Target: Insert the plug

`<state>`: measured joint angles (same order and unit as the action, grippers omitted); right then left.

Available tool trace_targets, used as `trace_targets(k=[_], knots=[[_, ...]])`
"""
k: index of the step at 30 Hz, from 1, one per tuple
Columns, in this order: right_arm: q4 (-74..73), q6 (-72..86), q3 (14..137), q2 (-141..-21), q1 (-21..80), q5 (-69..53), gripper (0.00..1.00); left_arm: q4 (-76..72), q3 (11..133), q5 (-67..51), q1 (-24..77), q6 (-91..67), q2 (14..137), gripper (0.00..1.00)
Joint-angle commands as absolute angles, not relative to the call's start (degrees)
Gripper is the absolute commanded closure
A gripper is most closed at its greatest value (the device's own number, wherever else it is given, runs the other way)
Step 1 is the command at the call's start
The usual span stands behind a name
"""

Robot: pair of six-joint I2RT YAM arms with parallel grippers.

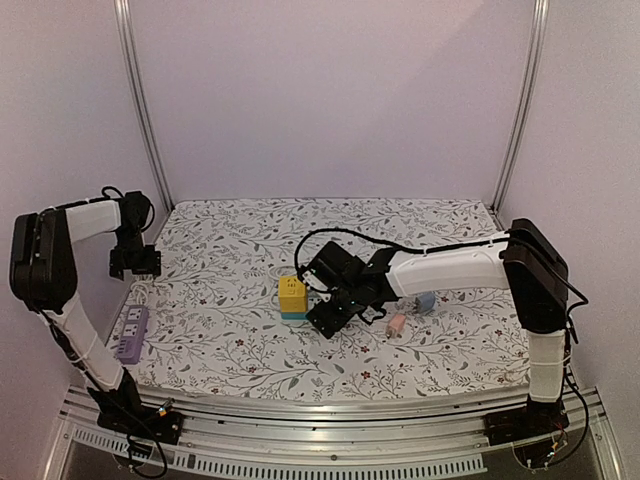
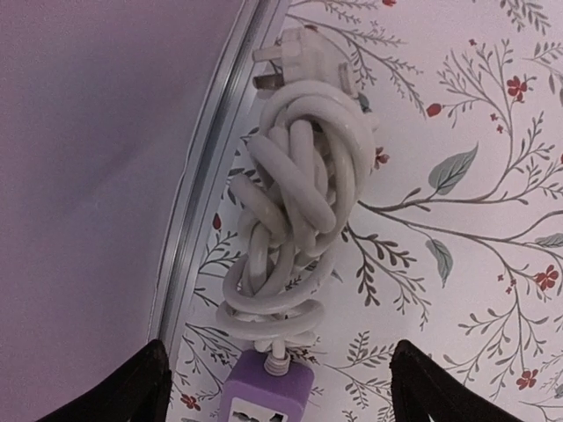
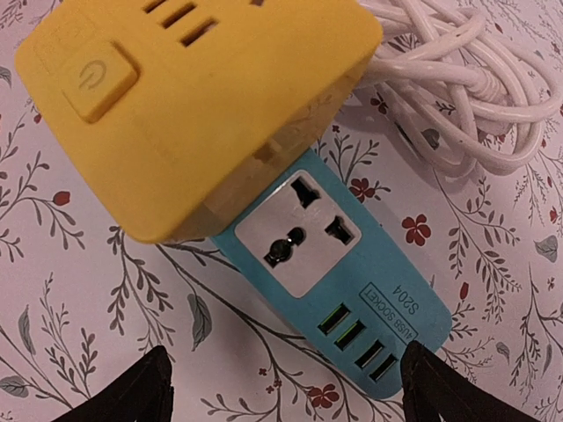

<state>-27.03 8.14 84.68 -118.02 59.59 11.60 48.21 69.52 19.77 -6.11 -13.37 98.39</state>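
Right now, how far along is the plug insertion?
The yellow cube adapter already sits on the blue socket strip, seemingly plugged in; full seating is unclear. Nothing is in hand: right gripper and left gripper are open. The purple power strip and its coiled white cord lie ungripped. Left: grip the purple strip's white plug, insert it.

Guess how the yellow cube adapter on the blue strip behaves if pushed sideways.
Yellow cube adapter sits tall and overhangs the blue strip, so it probably tips or levers rather than slides. Rigid plastic, likely. The bundled white cord may drag behind.
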Motion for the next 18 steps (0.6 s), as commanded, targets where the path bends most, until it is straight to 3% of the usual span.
trace_targets(k=[1, 13, 15, 18], knots=[[-27.96, 8.36, 84.90, -119.22, 59.28, 11.73, 0.11, 44.40, 71.80, 16.37, -9.05, -10.49, 102.60, 0.16], [-29.30, 9.09, 86.44, -122.84, 57.68, 15.68, 0.12, 42.67, 74.73, 14.25, -11.84, -8.01, 111.79, 0.30], [-29.34, 9.22, 86.97, -123.33, 57.26, 16.39, 0.12, 42.58, 75.23, 11.56, -11.83, -8.16, 112.86, 0.38], [-29.70, 9.22, 88.46, -124.92, 56.60, 18.19, 0.13, 42.76, 75.66, 8.72, -11.78, -8.75, 113.58, 0.61]])
